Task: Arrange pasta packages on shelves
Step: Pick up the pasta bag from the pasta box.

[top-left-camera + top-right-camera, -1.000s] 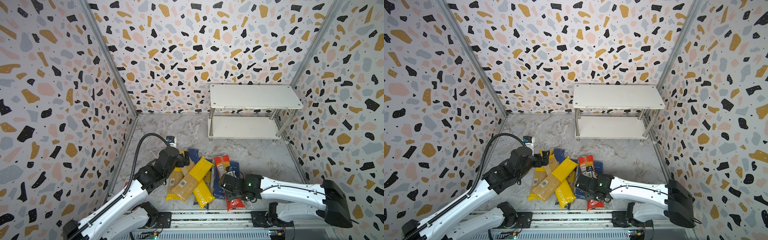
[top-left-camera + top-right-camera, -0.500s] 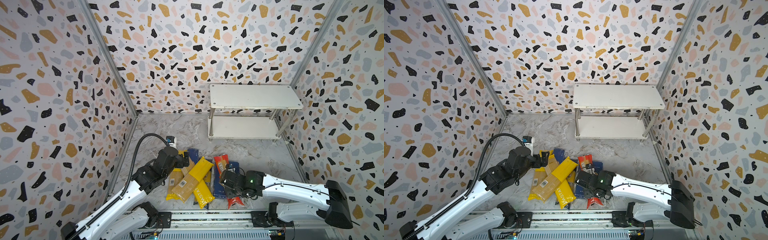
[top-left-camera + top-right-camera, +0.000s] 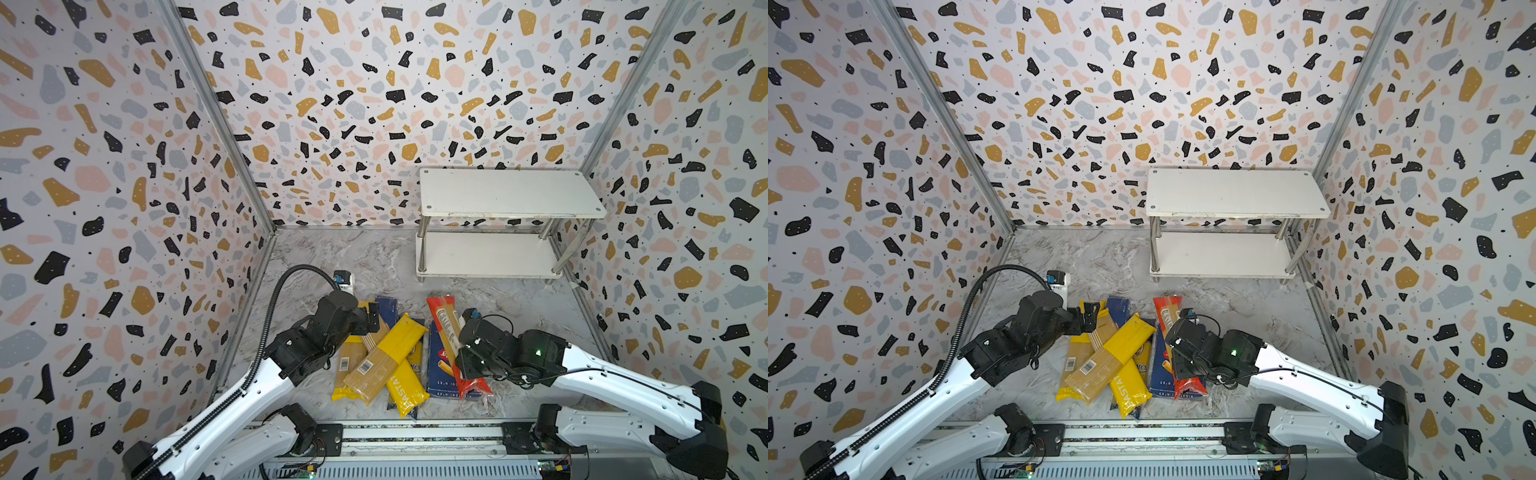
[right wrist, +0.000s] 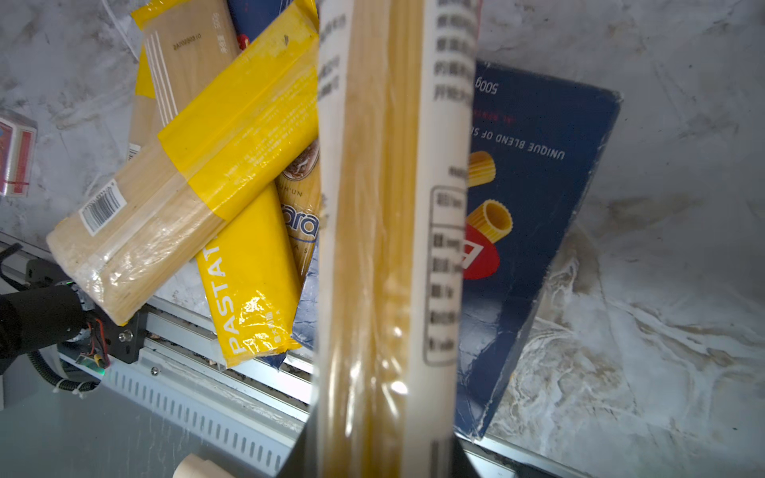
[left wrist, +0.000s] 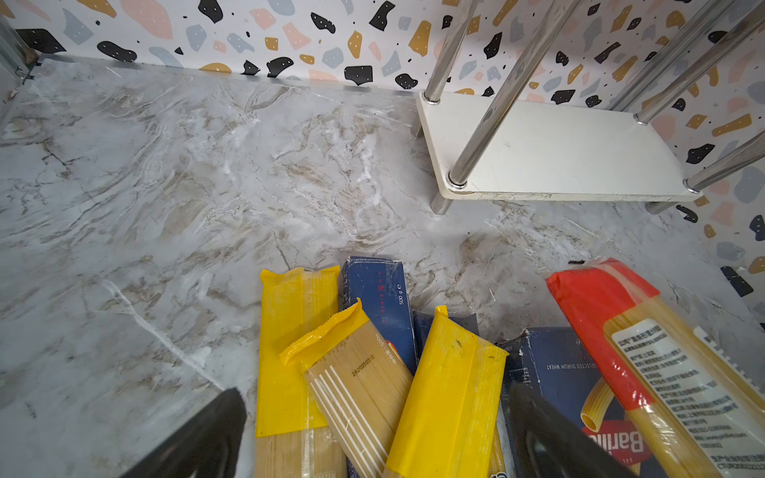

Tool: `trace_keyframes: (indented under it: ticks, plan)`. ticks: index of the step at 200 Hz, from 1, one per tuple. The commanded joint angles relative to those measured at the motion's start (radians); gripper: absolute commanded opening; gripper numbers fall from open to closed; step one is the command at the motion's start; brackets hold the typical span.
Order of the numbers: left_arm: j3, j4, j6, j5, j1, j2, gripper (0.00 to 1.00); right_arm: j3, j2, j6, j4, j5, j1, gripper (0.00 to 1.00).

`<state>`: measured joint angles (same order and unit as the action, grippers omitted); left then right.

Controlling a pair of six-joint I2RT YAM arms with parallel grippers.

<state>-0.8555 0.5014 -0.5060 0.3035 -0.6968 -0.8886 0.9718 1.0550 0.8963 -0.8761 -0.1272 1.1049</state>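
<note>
Our right jaws are closed on the red spaghetti bag [image 3: 441, 318], pinching it across its width just above the blue rigatoni box [image 3: 439, 382]. Our left jaws stand spread wide over the yellow bags [image 5: 451, 372], gripping nothing. The pasta packages lie heaped on the marble desk [image 3: 353, 257] near its front edge, well apart from the shelves [image 3: 498, 195], which stand by the back wall on our right.
</note>
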Motion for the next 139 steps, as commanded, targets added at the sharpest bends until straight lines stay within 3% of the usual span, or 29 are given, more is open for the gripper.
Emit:
trace_keyframes:
  ticks: [1,139]
  plan:
    - [-0.052,-0.006,0.024,0.005,-0.004,0.001,0.99,0.067,-0.051,-0.045,0.079,-0.034,-0.002,0.18]
    - [-0.147,0.001,0.031,-0.005,-0.004,-0.082,0.99,0.315,-0.111,-0.193,0.176,-0.079,-0.090,0.16]
